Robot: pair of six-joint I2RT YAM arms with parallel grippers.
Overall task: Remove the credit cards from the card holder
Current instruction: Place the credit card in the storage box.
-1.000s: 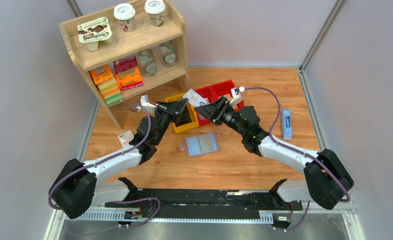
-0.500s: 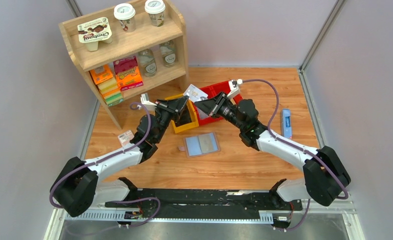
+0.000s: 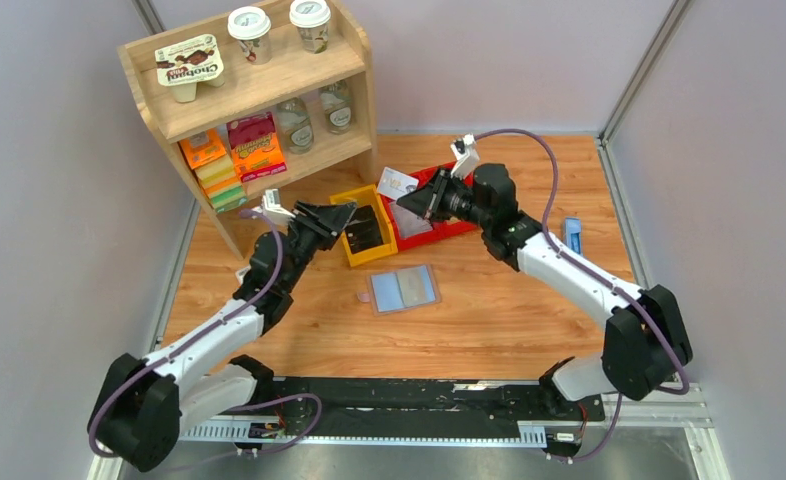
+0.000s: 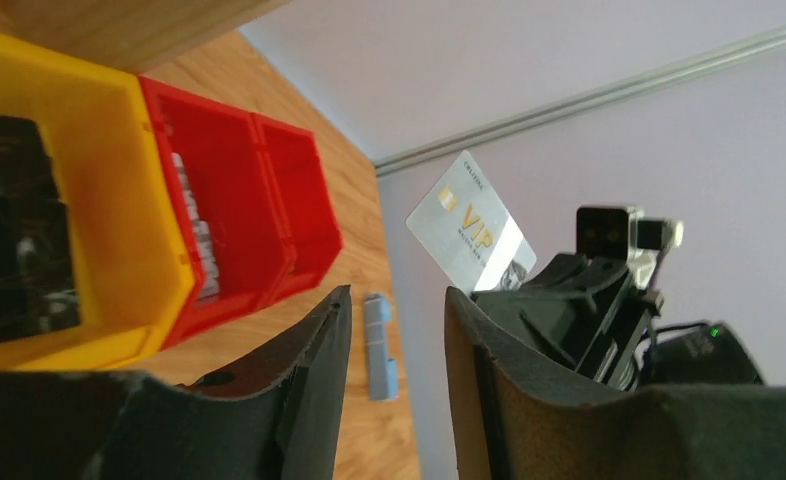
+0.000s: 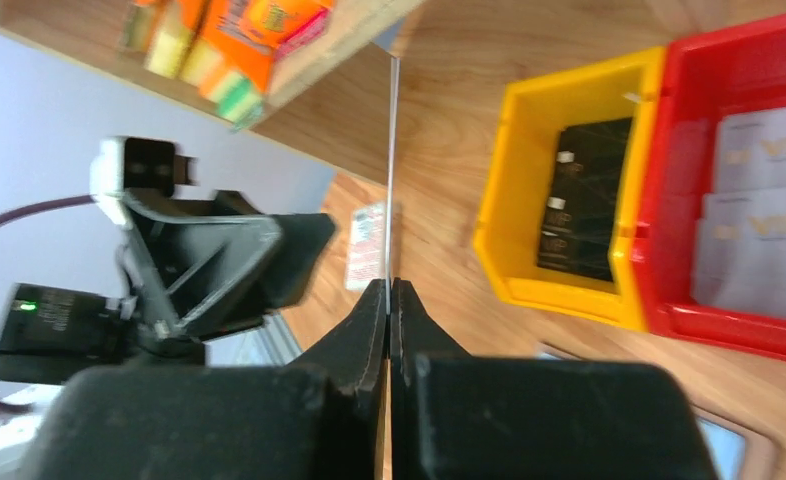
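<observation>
Our right gripper (image 5: 389, 288) is clamped on one edge of a credit card (image 3: 396, 183). The card is thin, stiff, glossy and likely slippery, so pinching across its flat faces suits it; it is held up near the red bin (image 3: 447, 229). Our left gripper (image 4: 397, 296) hangs with fingers apart by the yellow bin (image 4: 119, 200), and the card holder (image 3: 404, 289) lies open on the wooden table (image 3: 489, 320), perhaps emptied, though we cannot tell.

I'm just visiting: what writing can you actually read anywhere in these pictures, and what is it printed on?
"VIP": on the silver card pinched in the right gripper; the small line above it is too small to read.
"VIP": faint, on the grey cards in the red bin.
"Chobani": on the yogurt pack on the shelf top.
Labels on the cups, bottles and orange boxes: too small to read.
</observation>
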